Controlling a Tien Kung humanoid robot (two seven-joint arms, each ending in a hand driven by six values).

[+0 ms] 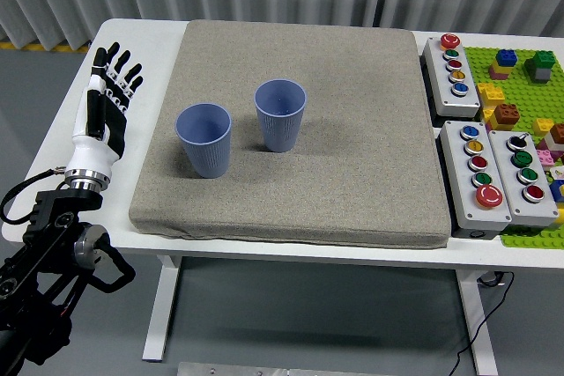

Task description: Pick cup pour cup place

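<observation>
high head view, facing down, table (pixel 159 33)

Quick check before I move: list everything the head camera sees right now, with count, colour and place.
cups: 2, blue, upright on the mat's left half, apart from each other
mat: 1, grey-beige, covering the table's middle
table: 1, white
button boxes: 3, grey with coloured buttons, right of the mat
baseplate: 1, green, with coloured bricks, far right edge
left hand: 1, black and white, fingers spread, over the table's left strip, holding nothing
right hand: not in view
</observation>
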